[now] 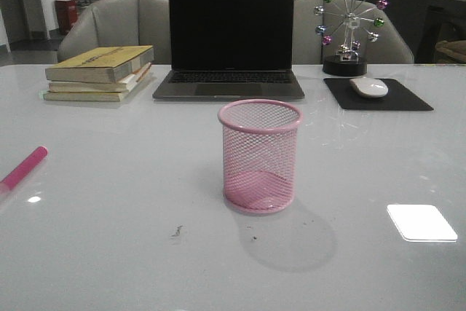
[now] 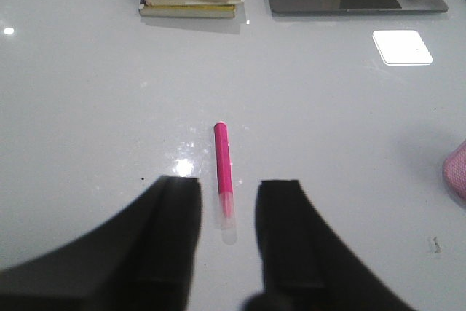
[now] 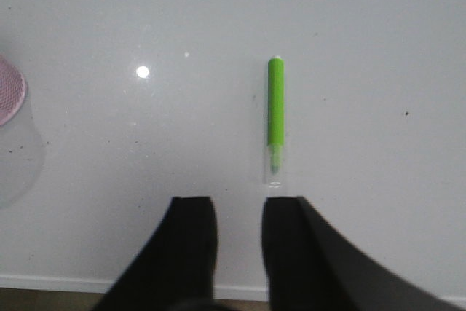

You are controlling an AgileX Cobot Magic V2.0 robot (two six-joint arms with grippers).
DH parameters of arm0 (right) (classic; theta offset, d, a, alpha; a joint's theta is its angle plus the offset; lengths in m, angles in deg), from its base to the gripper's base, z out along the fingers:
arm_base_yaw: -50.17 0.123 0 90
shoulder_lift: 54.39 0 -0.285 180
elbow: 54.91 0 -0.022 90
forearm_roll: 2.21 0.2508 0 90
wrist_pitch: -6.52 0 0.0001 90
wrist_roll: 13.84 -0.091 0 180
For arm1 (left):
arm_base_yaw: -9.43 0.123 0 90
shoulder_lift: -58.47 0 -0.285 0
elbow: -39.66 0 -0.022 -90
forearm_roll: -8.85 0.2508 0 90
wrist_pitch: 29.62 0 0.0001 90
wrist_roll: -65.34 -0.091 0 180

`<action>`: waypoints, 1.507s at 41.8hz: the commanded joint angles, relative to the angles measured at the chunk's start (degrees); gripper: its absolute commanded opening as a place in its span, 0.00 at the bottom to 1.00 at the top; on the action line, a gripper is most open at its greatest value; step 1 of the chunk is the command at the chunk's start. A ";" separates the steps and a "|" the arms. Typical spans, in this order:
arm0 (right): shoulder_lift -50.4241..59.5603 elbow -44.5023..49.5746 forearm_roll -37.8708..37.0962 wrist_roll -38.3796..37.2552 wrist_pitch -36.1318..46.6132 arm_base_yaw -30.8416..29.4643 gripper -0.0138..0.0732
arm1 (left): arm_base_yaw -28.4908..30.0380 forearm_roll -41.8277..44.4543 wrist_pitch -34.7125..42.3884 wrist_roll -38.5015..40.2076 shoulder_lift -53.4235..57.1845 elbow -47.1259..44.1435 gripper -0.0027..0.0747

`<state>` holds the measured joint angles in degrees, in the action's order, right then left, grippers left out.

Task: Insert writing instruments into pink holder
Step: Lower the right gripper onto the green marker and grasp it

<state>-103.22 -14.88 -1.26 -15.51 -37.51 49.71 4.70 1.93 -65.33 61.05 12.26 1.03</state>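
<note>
The pink holder stands upright and empty at the middle of the white table; its edge shows in the left wrist view and the right wrist view. A hot pink marker lies flat at the table's left edge. In the left wrist view this pink marker lies with its clear cap end between the tips of my open left gripper, untouched. A lime green marker lies flat just beyond my open right gripper, slightly off toward one finger. Neither gripper shows in the front view.
A stack of books sits at the back left, an open laptop at the back centre. A mouse on a black pad and a ball ornament are at the back right. The table's near edge runs under the right gripper.
</note>
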 commanded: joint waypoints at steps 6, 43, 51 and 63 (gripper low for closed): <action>-4.80 -1.87 -0.06 -0.10 3.19 -0.21 0.77 | -0.71 -1.36 4.94 -1.18 -1.72 1.93 0.76; -54.77 -27.44 0.56 2.42 1.35 -7.65 0.74 | -31.25 -2.75 12.20 -3.23 -1.72 1.93 0.76; -61.04 -32.70 0.56 3.84 2.29 -7.54 0.66 | -31.25 -2.75 12.20 -3.23 -1.72 1.93 0.76; -67.14 -37.46 0.56 5.14 0.90 -7.54 0.65 | -31.25 -2.75 12.20 -3.23 -1.72 1.93 0.76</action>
<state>-172.07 -49.88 -0.80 -11.39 -36.72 42.19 -26.18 -0.07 -57.91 57.97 10.65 1.03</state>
